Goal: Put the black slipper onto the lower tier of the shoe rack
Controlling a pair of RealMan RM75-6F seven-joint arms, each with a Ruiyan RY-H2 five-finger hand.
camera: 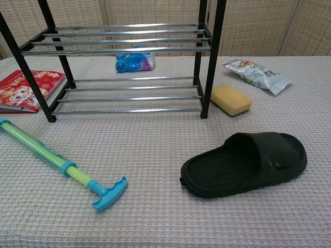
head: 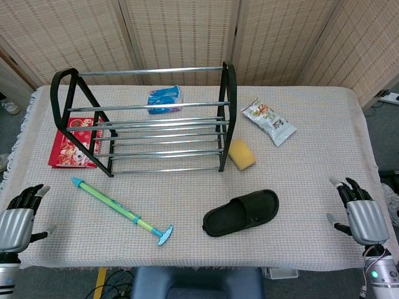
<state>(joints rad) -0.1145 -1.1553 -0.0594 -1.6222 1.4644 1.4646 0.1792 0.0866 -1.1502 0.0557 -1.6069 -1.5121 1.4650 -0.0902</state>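
Observation:
The black slipper (head: pixel 241 213) (camera: pixel 243 164) lies sole down on the tablecloth, in front of and to the right of the shoe rack (head: pixel 146 118) (camera: pixel 124 62). The rack is a black frame with chrome bars in two tiers; both tiers are bare. My left hand (head: pixel 19 219) hovers at the table's front left corner, fingers apart, holding nothing. At the front right corner my right hand (head: pixel 361 212) is open too, well to the right of the slipper. Neither hand appears in the chest view.
A green and blue water pump toy (head: pixel 118 210) (camera: pixel 57 164) lies front left. A yellow sponge (head: pixel 241 154) (camera: pixel 230 99) sits by the rack's right leg. A red book (head: pixel 73 143) (camera: pixel 26 89), a blue packet (head: pixel 164 99) (camera: pixel 133 61) and a snack bag (head: pixel 269 121) (camera: pixel 256 75) lie farther back.

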